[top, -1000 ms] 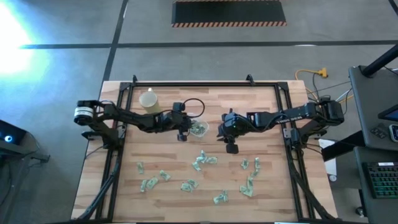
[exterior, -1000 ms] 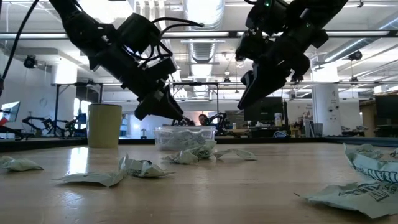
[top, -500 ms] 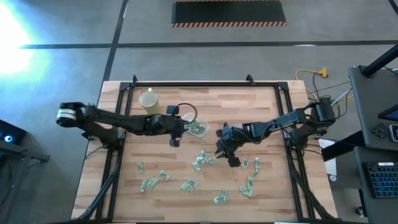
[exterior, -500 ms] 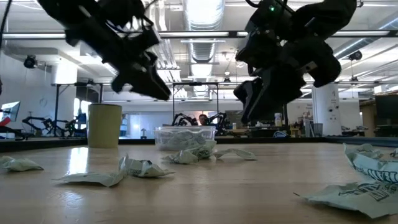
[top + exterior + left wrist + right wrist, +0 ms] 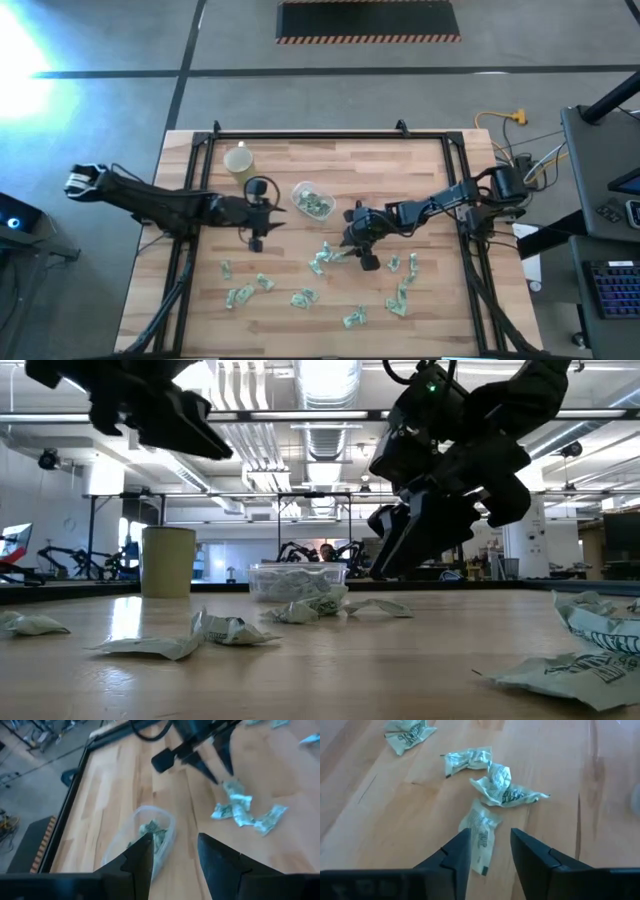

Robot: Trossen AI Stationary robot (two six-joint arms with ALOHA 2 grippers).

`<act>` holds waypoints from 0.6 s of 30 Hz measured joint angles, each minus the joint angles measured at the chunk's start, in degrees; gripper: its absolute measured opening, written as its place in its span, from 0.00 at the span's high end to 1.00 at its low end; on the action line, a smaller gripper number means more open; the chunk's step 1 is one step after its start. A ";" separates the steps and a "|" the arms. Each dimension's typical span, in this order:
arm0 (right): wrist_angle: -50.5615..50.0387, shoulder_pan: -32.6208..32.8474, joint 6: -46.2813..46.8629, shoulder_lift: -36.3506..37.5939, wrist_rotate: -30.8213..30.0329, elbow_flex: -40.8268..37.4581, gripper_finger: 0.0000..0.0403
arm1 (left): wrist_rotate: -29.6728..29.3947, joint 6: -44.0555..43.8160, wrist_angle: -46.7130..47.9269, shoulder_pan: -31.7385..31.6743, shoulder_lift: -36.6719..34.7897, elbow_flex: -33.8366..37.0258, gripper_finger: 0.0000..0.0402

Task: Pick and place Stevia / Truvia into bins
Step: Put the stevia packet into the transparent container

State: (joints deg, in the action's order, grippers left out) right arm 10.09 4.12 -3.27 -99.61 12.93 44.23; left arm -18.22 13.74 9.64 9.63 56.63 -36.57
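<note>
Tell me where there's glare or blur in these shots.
High view: white glare floods the floor at upper left. Low view: bright ceiling lights, both arms dark silhouettes, the near sachet soft. Left wrist view: motion-smeared around the clear tub. Right wrist view: fairly sharp on the sachets, even light.

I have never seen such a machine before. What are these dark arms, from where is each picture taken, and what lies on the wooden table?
These are two robot arms at a wooden table, each ending in a two-finger pincer. One picture looks straight down from above, one looks level across the table top, and two come from small cameras on the arms' wrists.

On the table lie many crumpled green-and-white sweetener sachets, a clear plastic tub with some sachets already inside, and a pale yellow cup.

The left pincer hangs beside the tub, open and empty. The right pincer is low over a small cluster of sachets; its own camera shows one sachet just ahead of its open fingers. Neither pincer holds anything.
</note>
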 joint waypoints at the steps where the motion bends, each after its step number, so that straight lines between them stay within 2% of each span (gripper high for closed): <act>1: 0.01 0.00 0.36 0.00 0.00 0.00 0.66 | -0.02 0.00 -0.01 0.42 -0.82 0.28 0.66; 10: 1.70 0.54 1.91 -2.90 0.00 0.08 0.57 | 0.02 -1.23 0.36 2.66 -2.47 0.37 0.66; 18: 0.67 0.48 2.21 -5.29 0.00 1.11 0.54 | -0.01 -1.38 0.49 2.89 -2.45 0.37 0.66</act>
State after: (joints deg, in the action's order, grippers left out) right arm 10.76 4.60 -1.06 -104.90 12.93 45.34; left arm -18.23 12.36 10.14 12.51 54.17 -36.21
